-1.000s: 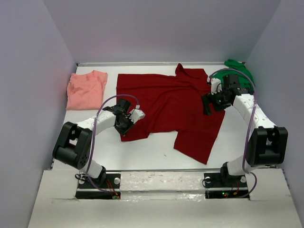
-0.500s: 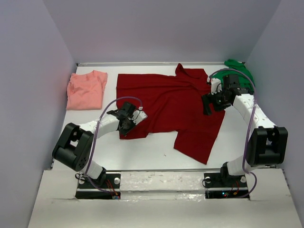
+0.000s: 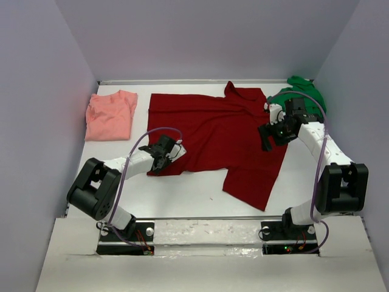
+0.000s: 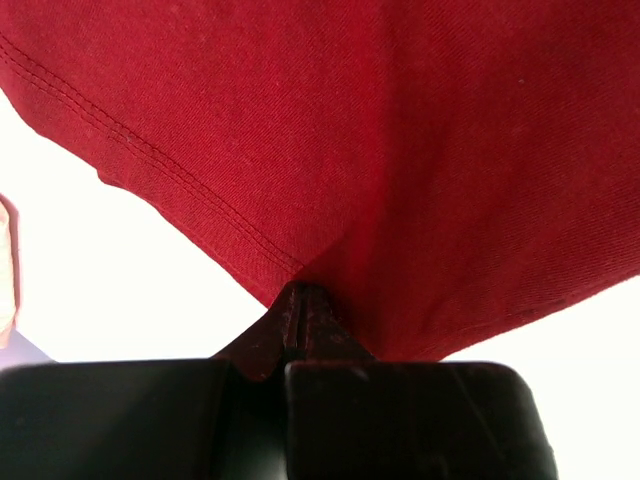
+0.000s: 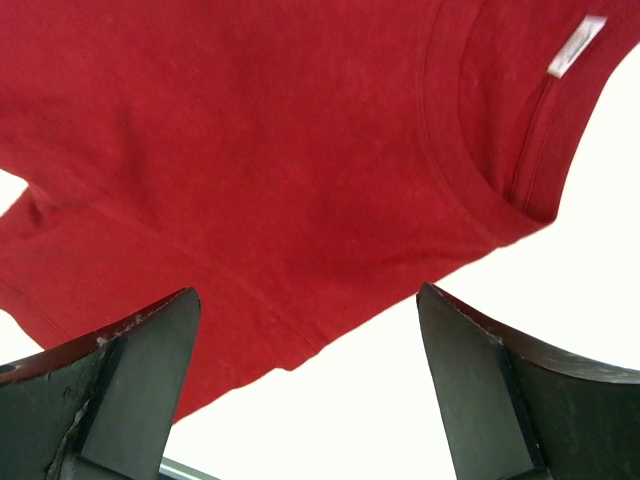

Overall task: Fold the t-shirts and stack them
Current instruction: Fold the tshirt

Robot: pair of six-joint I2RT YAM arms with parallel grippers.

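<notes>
My left gripper point(image 3: 158, 162) is pinched shut on the near-left hem of the dark red shirt point(image 3: 219, 131), spread across the middle of the table point(image 3: 182, 194). My right gripper point(image 3: 265, 135) hangs wide apart by its collar, holding nothing. The salmon-pink shirt point(image 3: 110, 114) looks folded at the far-left corner. The green shirt point(image 3: 304, 97) sits bunched at the far-right corner. No stack yet.

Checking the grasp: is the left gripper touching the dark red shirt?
Touching. The left wrist view shows the left gripper shut, pinching the dark red shirt at its hem.
</notes>
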